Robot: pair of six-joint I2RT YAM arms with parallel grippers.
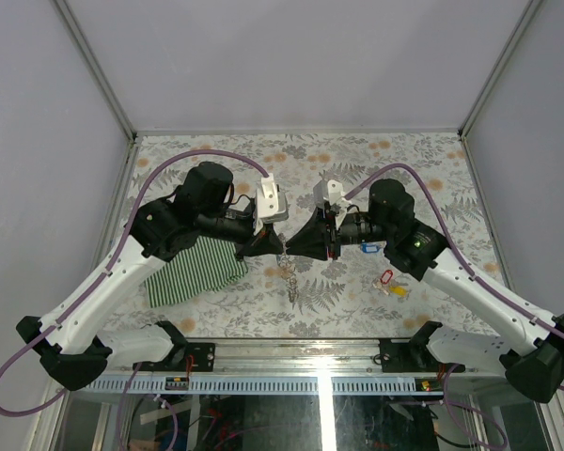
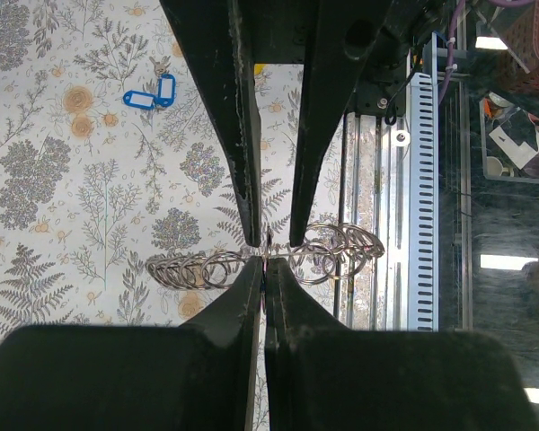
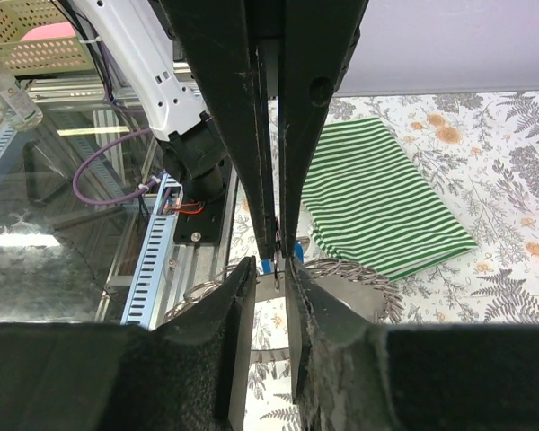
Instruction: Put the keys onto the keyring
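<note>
Left pincer [image 2: 265,267] is clamped on the keyring [image 2: 193,269], which dangles over the worktop [image 2: 63,224]; the right pincer [image 3: 269,269] stands slightly apart astride that grip. Two blue keys [image 2: 153,92] lie on the worktop well away

Fixed camera high at 6 o'clock looks down over the whole surface [image 1: 385,155], while two close-in wrist cameras face each other, left toward 3 o'clock, right toward 9, sharing the keyring [image 2: 198,269].

You'll find the silvery coiled keyring [image 2: 207,268] raised mid-span, two blue keys [image 2: 153,92] lying together, and a red key [image 1: 386,278] beside a yellow key [image 1: 397,291].
</note>
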